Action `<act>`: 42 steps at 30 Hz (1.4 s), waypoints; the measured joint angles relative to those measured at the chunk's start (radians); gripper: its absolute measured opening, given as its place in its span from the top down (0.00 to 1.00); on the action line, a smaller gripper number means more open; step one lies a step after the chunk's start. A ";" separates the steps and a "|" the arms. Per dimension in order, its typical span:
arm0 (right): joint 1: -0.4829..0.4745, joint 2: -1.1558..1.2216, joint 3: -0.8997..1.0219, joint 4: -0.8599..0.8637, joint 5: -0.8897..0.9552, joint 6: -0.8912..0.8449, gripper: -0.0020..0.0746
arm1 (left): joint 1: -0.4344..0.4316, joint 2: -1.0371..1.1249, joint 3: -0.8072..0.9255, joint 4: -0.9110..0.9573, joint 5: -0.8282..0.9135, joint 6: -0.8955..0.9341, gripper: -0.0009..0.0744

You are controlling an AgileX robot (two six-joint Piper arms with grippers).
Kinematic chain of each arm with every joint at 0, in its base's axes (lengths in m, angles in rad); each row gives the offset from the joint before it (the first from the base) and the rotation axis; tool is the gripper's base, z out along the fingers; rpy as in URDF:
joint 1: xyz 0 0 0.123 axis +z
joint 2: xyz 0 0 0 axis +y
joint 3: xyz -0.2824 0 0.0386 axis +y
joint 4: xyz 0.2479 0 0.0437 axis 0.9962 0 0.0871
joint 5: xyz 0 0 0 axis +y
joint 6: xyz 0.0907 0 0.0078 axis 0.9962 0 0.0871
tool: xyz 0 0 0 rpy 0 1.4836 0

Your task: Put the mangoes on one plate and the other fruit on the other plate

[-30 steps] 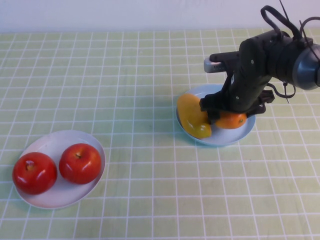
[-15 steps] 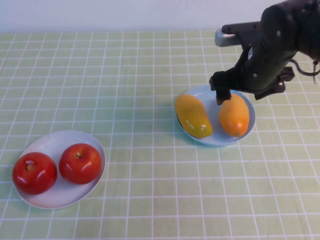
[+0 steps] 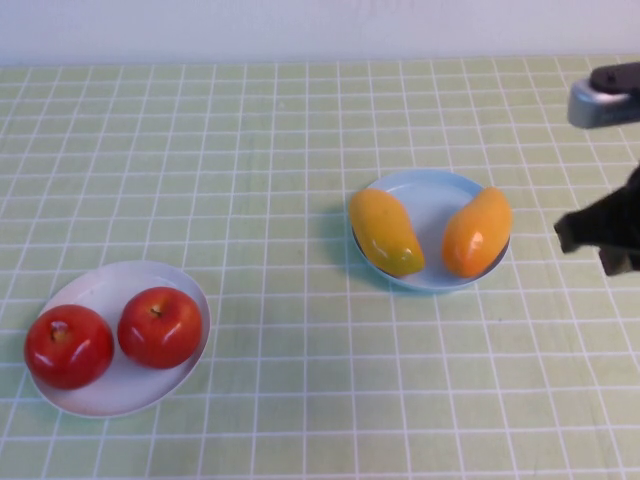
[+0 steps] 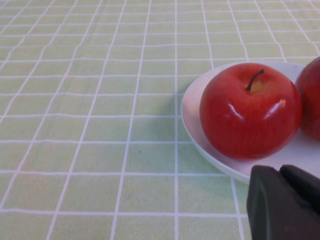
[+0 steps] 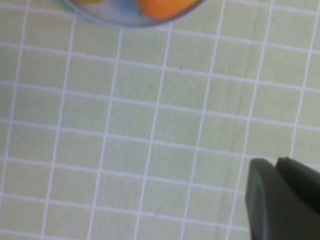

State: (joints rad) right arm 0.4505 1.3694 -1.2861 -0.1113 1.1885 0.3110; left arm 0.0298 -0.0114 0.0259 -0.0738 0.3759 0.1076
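The yellow mango (image 3: 386,232) and the deeper orange mango (image 3: 476,232) lie side by side on the light blue plate (image 3: 430,190). Both red apples (image 3: 68,346) (image 3: 160,327) rest on the white plate (image 3: 105,290) at the front left. My right gripper (image 3: 603,238) hangs at the right edge of the high view, clear of the blue plate, shut and empty (image 5: 276,162). My left gripper (image 4: 279,170) is out of the high view. In its wrist view it sits shut beside the white plate's rim (image 4: 200,130), close to one apple (image 4: 250,111).
A green checked cloth (image 3: 280,150) covers the whole table. A pale wall runs along the far edge. The right wrist view shows the blue plate's edge (image 5: 115,17) with the orange mango (image 5: 162,6) on it, and cloth below.
My right arm has let go of the orange mango, lifted off the blue plate and pulled back to the right. The orange mango now lies uncovered on the plate.
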 joint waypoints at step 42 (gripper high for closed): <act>-0.428 -1.186 1.311 -0.049 -1.137 -0.061 0.99 | 0.000 0.000 0.000 0.000 0.000 0.000 0.99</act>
State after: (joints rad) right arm 0.0228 0.1832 0.0253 -0.1604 0.0518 0.2505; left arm 0.0298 -0.0114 0.0259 -0.0738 0.3759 0.1076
